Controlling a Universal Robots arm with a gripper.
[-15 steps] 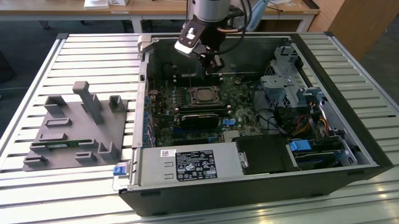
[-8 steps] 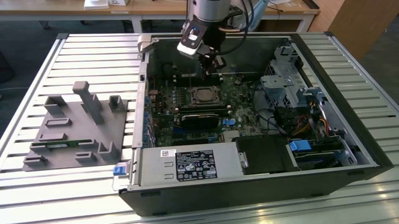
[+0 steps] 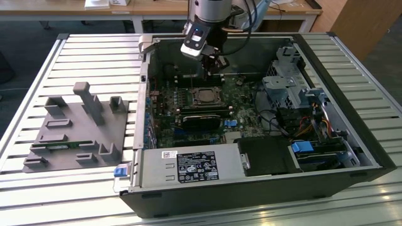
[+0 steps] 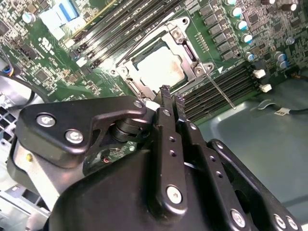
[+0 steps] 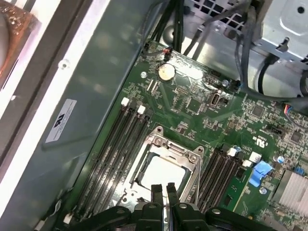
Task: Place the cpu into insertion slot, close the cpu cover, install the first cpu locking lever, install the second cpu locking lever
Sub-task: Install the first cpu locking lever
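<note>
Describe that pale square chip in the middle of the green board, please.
The cpu is a small flat square chip with a dull silver-grey metal top, lying level, set into the green motherboard. The silver cpu cover frames it and appears to lie on its edges. The gripper hangs above one edge; contact cannot be told.

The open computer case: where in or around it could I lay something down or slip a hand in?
Free: the ribbed metal table around the grey plastic fixture, and the bare grey case floor beside the black memory slots. Crowded: the silver-framed socket by the black gripper, and the cabled drive cage.
</note>
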